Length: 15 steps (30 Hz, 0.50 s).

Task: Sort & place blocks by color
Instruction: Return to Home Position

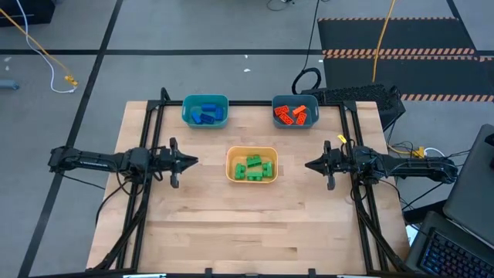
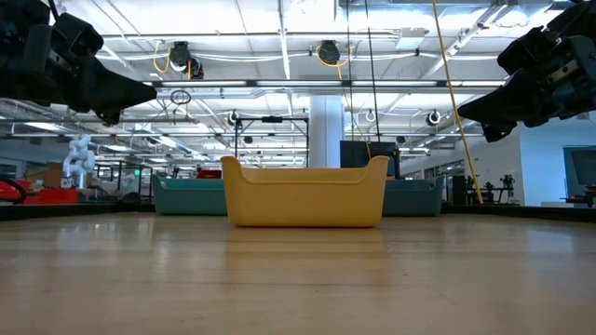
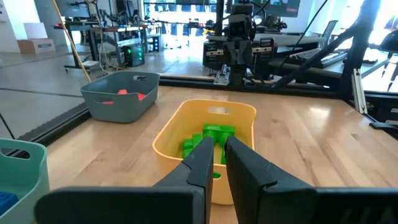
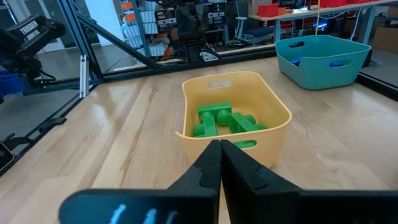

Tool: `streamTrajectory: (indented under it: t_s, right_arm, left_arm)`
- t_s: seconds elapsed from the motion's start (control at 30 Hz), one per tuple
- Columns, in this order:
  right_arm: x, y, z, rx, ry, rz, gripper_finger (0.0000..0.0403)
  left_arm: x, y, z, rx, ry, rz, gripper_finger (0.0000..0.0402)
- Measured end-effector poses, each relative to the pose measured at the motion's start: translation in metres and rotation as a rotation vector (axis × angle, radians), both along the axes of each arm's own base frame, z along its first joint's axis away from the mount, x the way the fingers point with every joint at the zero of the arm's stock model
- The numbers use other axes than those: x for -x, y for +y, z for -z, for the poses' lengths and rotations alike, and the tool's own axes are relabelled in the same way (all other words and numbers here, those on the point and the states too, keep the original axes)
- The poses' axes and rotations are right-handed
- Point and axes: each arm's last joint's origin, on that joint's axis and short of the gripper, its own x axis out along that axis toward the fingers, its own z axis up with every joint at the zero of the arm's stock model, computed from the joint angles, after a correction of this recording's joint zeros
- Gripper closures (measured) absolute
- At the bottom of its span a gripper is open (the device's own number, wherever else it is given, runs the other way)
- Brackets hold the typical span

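Green blocks [image 1: 254, 167] [image 3: 214, 134] [image 4: 224, 119] lie in a yellow bin [image 1: 252, 179] [image 2: 304, 194] at the table's middle. Blue blocks [image 1: 207, 113] fill the far-left teal bin [image 1: 185, 111], and orange blocks [image 1: 296, 114] fill the far-right teal bin [image 1: 316, 113]. My left gripper [image 1: 193, 161] [image 3: 219, 144] hovers left of the yellow bin and points at it, its fingers a narrow gap apart. My right gripper [image 1: 308, 164] [image 4: 220, 144] hovers right of that bin with its fingers shut together. Neither holds anything.
The three bins stand on the table's far half. Bare wood [image 1: 247, 232] stretches across the near half. Black frame rails [image 1: 147, 139] run along the left, right and far sides. Cables and a keyboard [image 1: 363, 94] lie beyond the near-right corner.
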Motion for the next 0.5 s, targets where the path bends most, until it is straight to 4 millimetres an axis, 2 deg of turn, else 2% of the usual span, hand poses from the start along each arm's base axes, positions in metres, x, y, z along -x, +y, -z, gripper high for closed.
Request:
streamTrajectory:
  t_s: [0.5]
  right_arm:
    - [0.0,0.0,0.0,0.0,0.0,0.0,0.0401]
  left_arm:
    - [0.0,0.0,0.0,0.0,0.0,0.0,0.0355]
